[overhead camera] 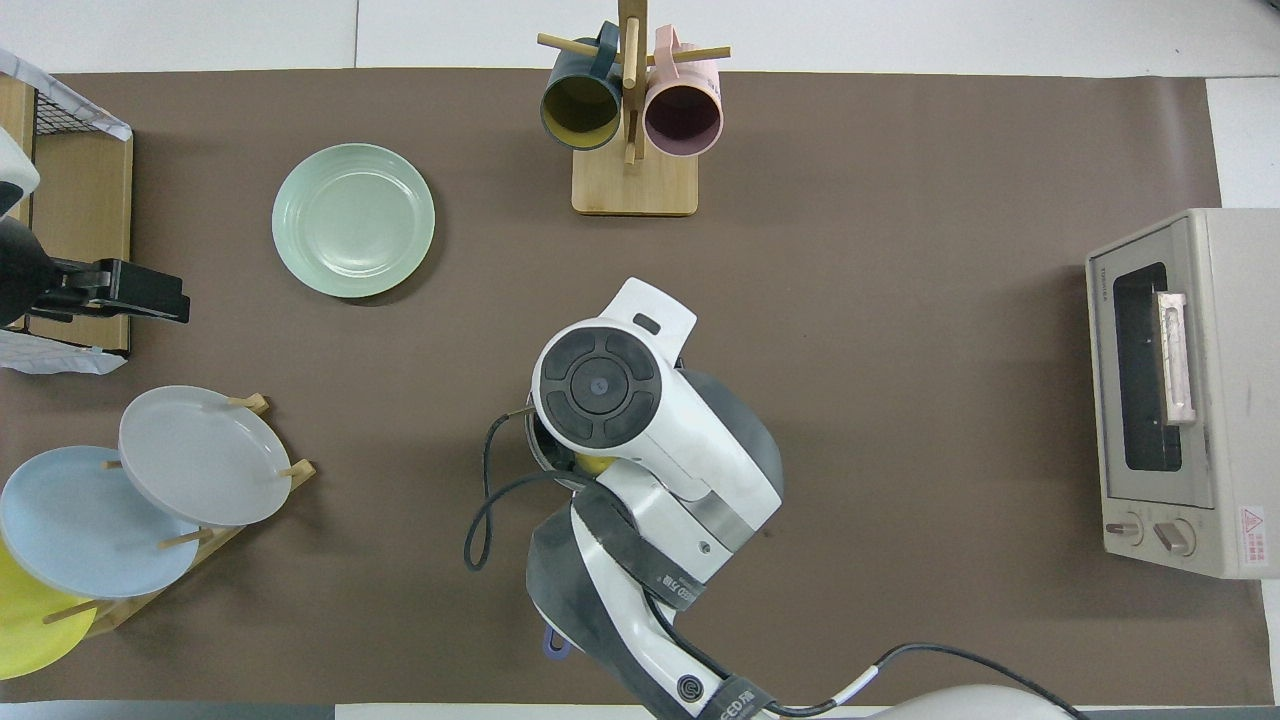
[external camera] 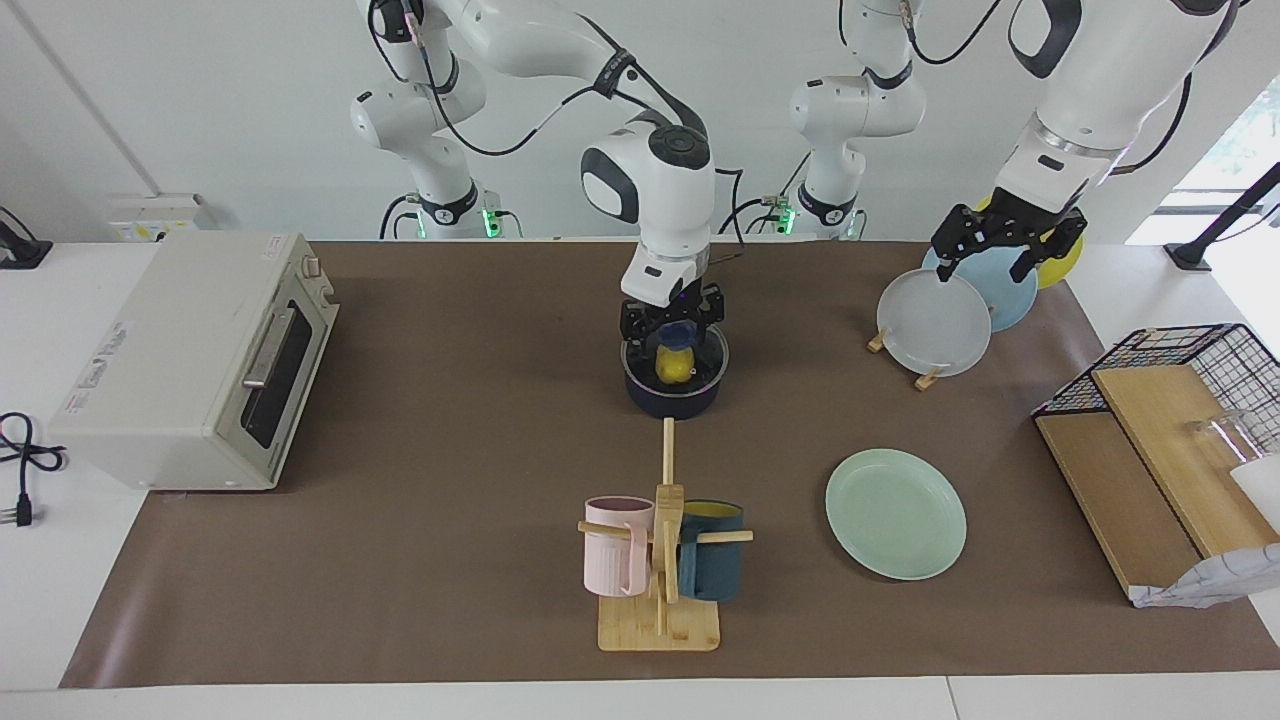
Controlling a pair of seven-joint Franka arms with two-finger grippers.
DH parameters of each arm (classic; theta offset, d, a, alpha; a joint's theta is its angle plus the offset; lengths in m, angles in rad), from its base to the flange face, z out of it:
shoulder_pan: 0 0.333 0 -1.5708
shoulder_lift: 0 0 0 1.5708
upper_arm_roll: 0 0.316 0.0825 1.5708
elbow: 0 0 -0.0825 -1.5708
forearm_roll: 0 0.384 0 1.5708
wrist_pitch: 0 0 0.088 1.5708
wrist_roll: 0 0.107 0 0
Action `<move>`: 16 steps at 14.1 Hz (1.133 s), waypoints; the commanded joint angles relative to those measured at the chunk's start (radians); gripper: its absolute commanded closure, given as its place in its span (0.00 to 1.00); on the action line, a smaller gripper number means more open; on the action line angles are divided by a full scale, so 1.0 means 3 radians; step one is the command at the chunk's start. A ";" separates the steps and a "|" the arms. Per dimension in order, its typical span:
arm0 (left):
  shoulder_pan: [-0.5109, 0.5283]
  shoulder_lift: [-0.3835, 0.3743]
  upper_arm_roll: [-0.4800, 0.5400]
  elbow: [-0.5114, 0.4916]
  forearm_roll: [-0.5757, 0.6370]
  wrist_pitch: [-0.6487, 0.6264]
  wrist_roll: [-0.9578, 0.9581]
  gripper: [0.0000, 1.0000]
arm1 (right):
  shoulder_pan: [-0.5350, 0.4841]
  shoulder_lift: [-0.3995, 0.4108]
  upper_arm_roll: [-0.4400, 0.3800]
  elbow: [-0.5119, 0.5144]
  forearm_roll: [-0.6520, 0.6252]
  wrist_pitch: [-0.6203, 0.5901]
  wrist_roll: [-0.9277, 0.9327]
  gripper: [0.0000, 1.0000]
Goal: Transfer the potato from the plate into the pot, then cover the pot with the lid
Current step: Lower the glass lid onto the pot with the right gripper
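Observation:
The dark navy pot (external camera: 673, 397) stands mid-table. The yellow potato (external camera: 675, 368) lies inside it and shows through the clear glass lid (external camera: 712, 362), which sits on the pot's rim. My right gripper (external camera: 677, 330) comes straight down over the pot and is open over the lid's blue knob (external camera: 679, 334). In the overhead view the right arm hides the pot; only a bit of the potato (overhead camera: 595, 464) shows. The mint-green plate (external camera: 895, 513) lies bare, farther from the robots, toward the left arm's end, also in the overhead view (overhead camera: 353, 220). My left gripper (external camera: 1003, 250) waits, open, near the plate rack.
A rack of upright grey, blue and yellow plates (external camera: 935, 322) stands near the left arm. A mug tree (external camera: 662, 560) with a pink and a teal mug stands farther out than the pot. A toaster oven (external camera: 195, 360) is at the right arm's end, a wire basket (external camera: 1190, 390) at the left arm's end.

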 commanded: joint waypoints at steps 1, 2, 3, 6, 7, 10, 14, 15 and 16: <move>0.0055 -0.0050 -0.0027 -0.0037 0.0047 0.0002 0.0001 0.00 | -0.0150 -0.0039 0.0028 0.0373 0.0025 -0.0419 0.0068 0.00; 0.0055 -0.0050 -0.0027 -0.0037 0.0047 0.0002 0.0001 0.00 | -0.0195 -0.0059 0.0028 0.0440 0.0025 -0.0527 0.0068 0.00; 0.0055 -0.0050 -0.0027 -0.0037 0.0047 0.0002 0.0001 0.00 | -0.0231 -0.0110 0.0028 0.0461 0.0025 -0.0609 0.0068 0.00; 0.0071 -0.0055 -0.0022 -0.0037 0.0047 -0.0029 0.0001 0.00 | -0.0395 -0.0294 0.0023 0.0502 0.0015 -0.0885 -0.0008 0.00; 0.0071 -0.0055 -0.0027 -0.0037 0.0047 -0.0034 0.0001 0.00 | -0.0547 -0.0370 0.0018 0.0502 0.0020 -0.1012 -0.0206 0.00; 0.0071 -0.0050 -0.0027 -0.0037 0.0047 -0.0029 0.0001 0.00 | -0.1007 -0.0656 0.0013 0.0451 0.0025 -0.1436 -0.0657 0.00; 0.0071 -0.0055 -0.0027 -0.0037 0.0047 -0.0029 0.0001 0.00 | -0.1581 -0.0867 0.0013 0.0385 0.0025 -0.1939 -0.1337 0.00; 0.0066 -0.0055 -0.0027 -0.0037 0.0047 -0.0034 0.0001 0.00 | -0.1652 -0.0907 -0.0002 0.0298 0.0030 -0.1949 -0.1379 0.00; 0.0071 -0.0055 -0.0027 -0.0037 0.0047 -0.0029 0.0001 0.00 | -0.1699 -0.0964 -0.0002 0.0176 0.0035 -0.1944 -0.1384 0.00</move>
